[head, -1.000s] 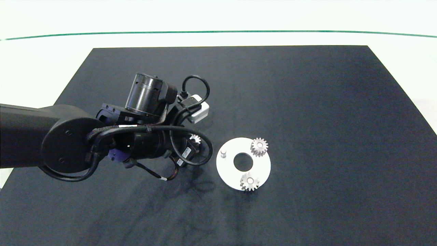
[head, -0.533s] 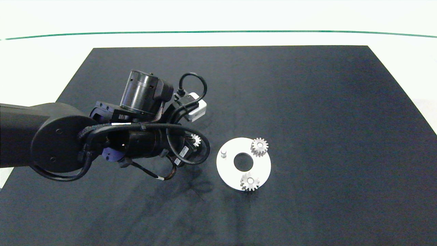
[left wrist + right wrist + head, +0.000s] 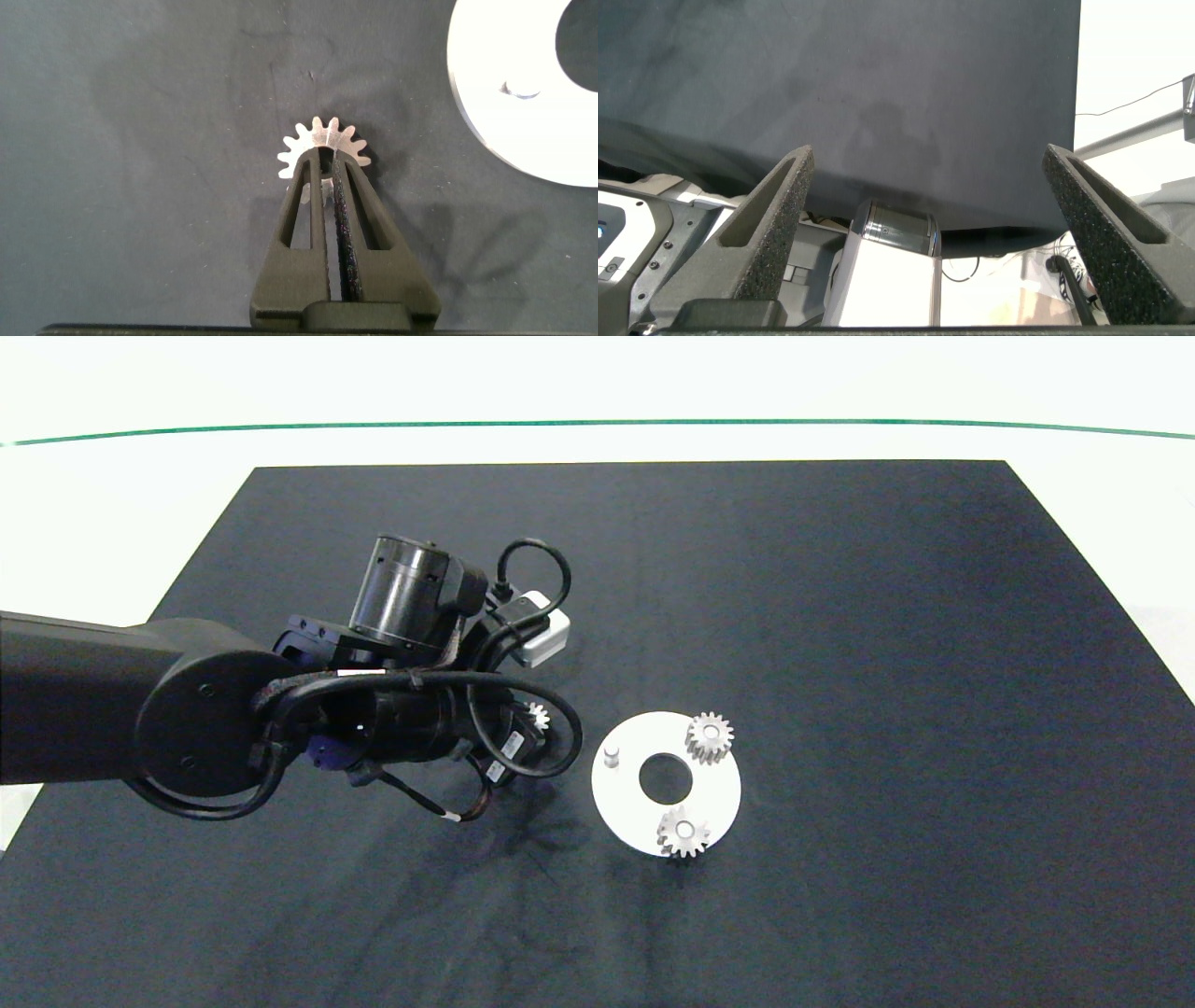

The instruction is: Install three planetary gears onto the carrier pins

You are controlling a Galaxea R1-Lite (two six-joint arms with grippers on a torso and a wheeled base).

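Note:
A white disc (image 3: 624, 803) lies on the black mat (image 3: 840, 616). Two planetary gears (image 3: 709, 737) (image 3: 683, 833) sit on carrier pins, at the disc's far right and near edge. One pin (image 3: 611, 754) on the disc's left side stands bare. Just left of the disc, my left gripper (image 3: 535, 721) is shut on a third gear (image 3: 537, 713). In the left wrist view the fingertips (image 3: 326, 163) pinch that gear (image 3: 318, 140) at its centre, and the disc's edge (image 3: 505, 103) shows close by. The right gripper (image 3: 929, 173) is open, off the mat's edge and out of the head view.
The left arm's dark body and cables (image 3: 420, 709) cover the mat left of the disc. A green line (image 3: 597, 423) crosses the white table beyond the mat. Under the right gripper sit the robot's base parts (image 3: 892, 271).
The left arm drew back a little to the left, then came back right toward the disc, still holding the gear. The disc and its two gears have not moved.

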